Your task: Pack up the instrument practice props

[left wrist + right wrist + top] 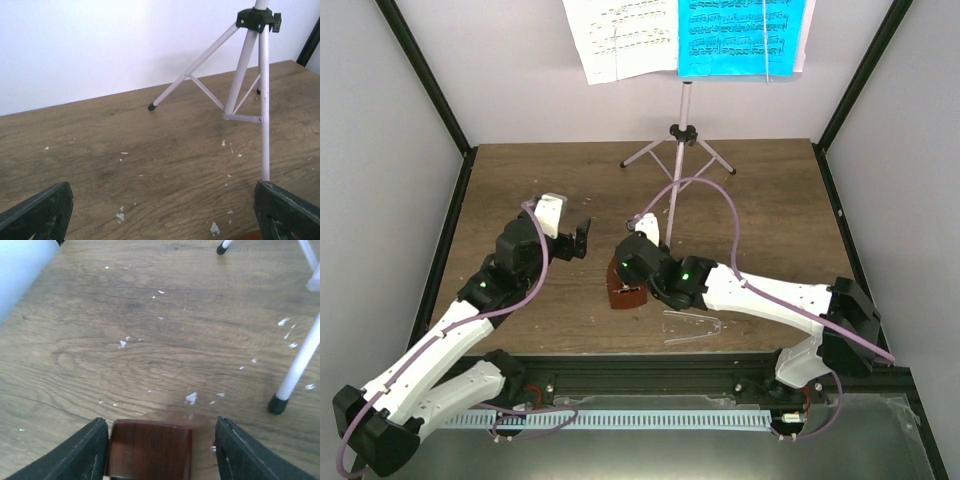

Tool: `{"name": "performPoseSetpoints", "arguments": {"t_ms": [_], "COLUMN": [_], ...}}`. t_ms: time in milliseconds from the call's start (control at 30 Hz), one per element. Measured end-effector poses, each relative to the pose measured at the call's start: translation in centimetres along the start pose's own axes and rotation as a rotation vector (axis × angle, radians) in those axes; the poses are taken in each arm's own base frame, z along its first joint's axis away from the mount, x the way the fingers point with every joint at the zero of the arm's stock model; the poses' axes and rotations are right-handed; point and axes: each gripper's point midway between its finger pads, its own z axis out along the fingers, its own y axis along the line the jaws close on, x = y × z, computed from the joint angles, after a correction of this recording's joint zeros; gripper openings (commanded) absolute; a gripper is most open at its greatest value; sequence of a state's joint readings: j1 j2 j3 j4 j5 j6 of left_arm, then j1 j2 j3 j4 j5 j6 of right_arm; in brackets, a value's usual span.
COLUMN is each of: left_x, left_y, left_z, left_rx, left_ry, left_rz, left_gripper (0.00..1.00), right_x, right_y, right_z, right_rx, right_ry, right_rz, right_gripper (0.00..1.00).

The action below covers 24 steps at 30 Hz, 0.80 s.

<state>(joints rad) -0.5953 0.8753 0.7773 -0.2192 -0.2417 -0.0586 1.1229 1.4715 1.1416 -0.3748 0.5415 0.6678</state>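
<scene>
Jaws, right: right gripper (pixel 161 429) stands part-open astride the metronome (pixel 150 450); left finger sits hard beside the brown block, right finger shows a bare gap, so no grip is closed on it.
Jaws, left: left gripper (pixel 162 207) spread wide, nothing between the fingers, hovering over bare table (pixel 520 180).
Metronome: small, dark brown, upright on the wood near mid-table, under the right wrist; uncovered.
Clear cover: clear cover (pixel 692 325) lies flat on the table, apart from the metronome, to its right and closer to the arm bases.
Music stand: pale pink tripod music stand (pixel 686 110) upright at the far middle of the table, all legs spread; one black-capped foot lands just above the right gripper's finger in the right wrist view.
Sheets: white sheet (pixel 625 35) and cyan sheet (pixel 740 35) rest side by side on the stand's desk, white on the left, cyan on the right.
Surface: white flecks (pixel 191 398) scattered over the wood around the metronome and stand legs.
</scene>
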Motion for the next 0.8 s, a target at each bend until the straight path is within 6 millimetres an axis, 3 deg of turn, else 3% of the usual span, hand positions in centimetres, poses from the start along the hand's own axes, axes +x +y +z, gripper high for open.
{"name": "performPoseSetpoints", "arguments": {"t_ms": [133,233,467,567,667,800], "left_x": [-0.7,-1.0,-1.4,-1.6,-1.6,-1.6], "left_y": [0.5,0.6,1.1,1.1,1.1,1.1], "left_z": [-0.6,-1.1,-2.0,-2.0,-2.0,-1.9], "left_rx": [-0.02,-0.023,-0.032,-0.033,-0.033,-0.034], "left_ry": [-0.027,-0.051,-0.098,-0.108,-0.108,-0.106], "left_rz": [-0.01,-0.018,-0.03,-0.032,-0.028,-0.02], "left_gripper": [1.0,1.0,1.0,1.0,1.0,1.0], "right_x": [0.5,0.8,-2.3,-2.9,-2.0,2.7], "right_y": [0.5,0.1,-1.0,-3.4,-8.0,-13.3], "right_z": [-0.2,-1.3,-6.0,-7.2,-6.4,-3.2], "right_rx": [-0.071,-0.135,-0.262,-0.283,-0.241,-0.153], "right_ry": [-0.019,-0.047,-0.19,-0.233,-0.239,-0.137], "right_rz": [0.021,0.033,0.124,0.19,0.284,0.384], "right_gripper": [0.77,0.86,0.97,1.0,1.0,1.0]}}
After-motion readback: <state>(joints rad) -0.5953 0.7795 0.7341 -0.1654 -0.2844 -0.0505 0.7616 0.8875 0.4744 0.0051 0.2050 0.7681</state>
